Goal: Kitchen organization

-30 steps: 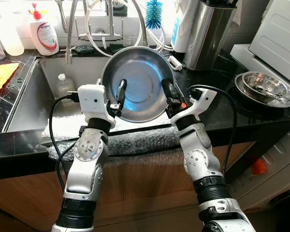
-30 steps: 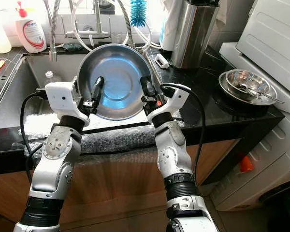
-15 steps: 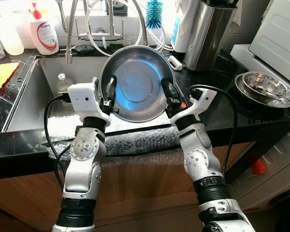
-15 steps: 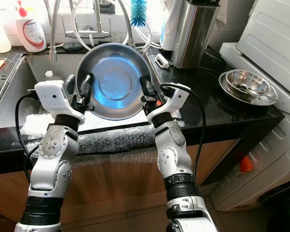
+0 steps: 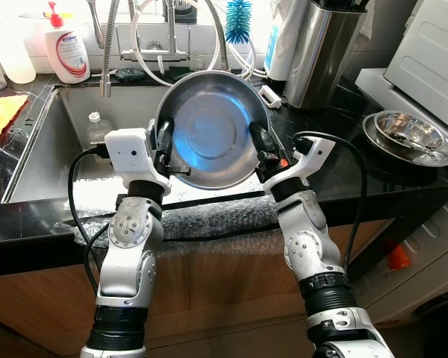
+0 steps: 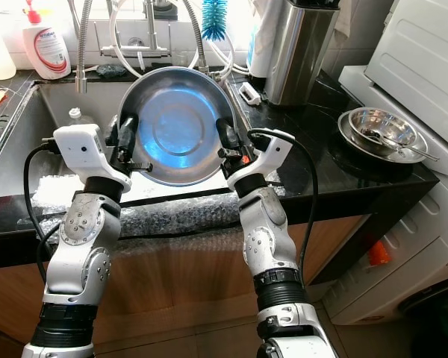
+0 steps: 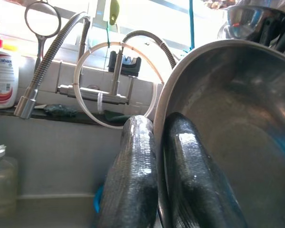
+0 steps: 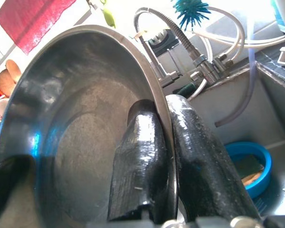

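two grippers hold one steel bowl up on edge over the front edge of the sink, its hollow facing the camera. in the left eye view the left gripper pinches the bowl's rim on the left and the right gripper pinches it on the right, each clamped down to the thickness of the rim. behind the bowl the tap arches over the sink's back edge, with a soap bottle at the bench's back left corner and a blue brush upright behind the bowl

in the right eye view a second steel bowl with a spoon in it sits on the bench's right end, and a tall steel canister stands behind it toward the back edge

in the left wrist view one finger lies outside the rim and the other inside the hollow, nearly touching

in the right wrist view the fingers straddle the rim the same way; a blue ring lies in the sink bottom
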Controlling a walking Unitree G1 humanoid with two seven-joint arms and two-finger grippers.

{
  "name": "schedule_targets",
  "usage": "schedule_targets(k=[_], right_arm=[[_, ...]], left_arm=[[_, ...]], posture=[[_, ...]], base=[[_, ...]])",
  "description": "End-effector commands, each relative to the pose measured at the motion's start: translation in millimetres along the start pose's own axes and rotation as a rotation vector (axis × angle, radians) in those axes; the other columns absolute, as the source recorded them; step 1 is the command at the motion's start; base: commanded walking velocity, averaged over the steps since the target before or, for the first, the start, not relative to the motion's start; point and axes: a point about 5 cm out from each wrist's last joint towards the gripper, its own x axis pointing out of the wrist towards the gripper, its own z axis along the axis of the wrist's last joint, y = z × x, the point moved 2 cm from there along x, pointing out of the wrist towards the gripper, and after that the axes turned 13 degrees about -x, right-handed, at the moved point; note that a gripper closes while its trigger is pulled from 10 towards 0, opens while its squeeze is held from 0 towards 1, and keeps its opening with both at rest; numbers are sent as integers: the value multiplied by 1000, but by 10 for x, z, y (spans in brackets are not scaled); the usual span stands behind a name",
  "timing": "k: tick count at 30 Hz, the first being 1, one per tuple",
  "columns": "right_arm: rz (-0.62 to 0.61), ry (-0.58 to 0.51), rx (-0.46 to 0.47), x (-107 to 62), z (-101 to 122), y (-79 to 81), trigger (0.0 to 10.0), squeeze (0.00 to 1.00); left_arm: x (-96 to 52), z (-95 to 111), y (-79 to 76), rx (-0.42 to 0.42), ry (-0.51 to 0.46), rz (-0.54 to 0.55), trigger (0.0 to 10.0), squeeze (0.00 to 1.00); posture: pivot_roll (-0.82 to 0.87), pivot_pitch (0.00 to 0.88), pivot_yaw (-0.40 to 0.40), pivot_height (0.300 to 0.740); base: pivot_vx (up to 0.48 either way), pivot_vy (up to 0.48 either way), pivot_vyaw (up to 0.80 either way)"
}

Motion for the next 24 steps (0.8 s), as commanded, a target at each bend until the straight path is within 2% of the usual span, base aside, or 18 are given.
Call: schedule_targets(k=[1,2,3,4,6,11,17,20,21,22,24], right_arm=[[29,-8,28,22,-27,142,10000,0],[28,-7,30,21,-30,141,10000,0],[28,-6,28,20,-31,141,10000,275],[26,-4,27,19,-34,137,10000,969],[22,-1,27,17,-41,130,10000,1000],[18,3,30,14,-50,124,10000,1000],[17,5,27,13,-52,121,10000,1000],[1,6,14,14,-48,100,10000,1000],[-4,4,13,15,-44,94,10000,863],[-8,1,12,15,-37,86,10000,0],[-17,-5,7,12,-24,70,10000,0]], left_arm=[[20,-5,-93,-11,1,-37,0,0],[23,-2,-90,-12,0,-37,0,0],[24,1,-90,-12,-1,-37,0,0],[26,4,-88,-12,-2,-37,0,0],[30,11,-84,-14,-4,-36,0,0],[37,37,-63,-39,-17,-18,0,0],[86,161,47,-166,-77,79,0,0],[115,249,150,-217,-126,153,0,0],[118,264,174,-229,-134,171,0,0],[119,296,216,-241,-153,197,0,0],[116,359,290,-245,-192,241,0,0]], posture=[[36,0,-107,740],[37,0,-107,740],[37,0,-107,740],[38,0,-107,740],[38,0,-107,740],[38,0,-107,740],[38,0,-108,740],[37,0,-108,740],[37,0,-108,740],[35,0,-107,740],[35,0,-107,740]], base=[[0,0,0],[0,0,0],[0,0,0],[0,0,0],[0,0,0],[0,0,0],[0,0,0],[0,0,0],[0,0,0],[0,0,0],[0,0,0]])
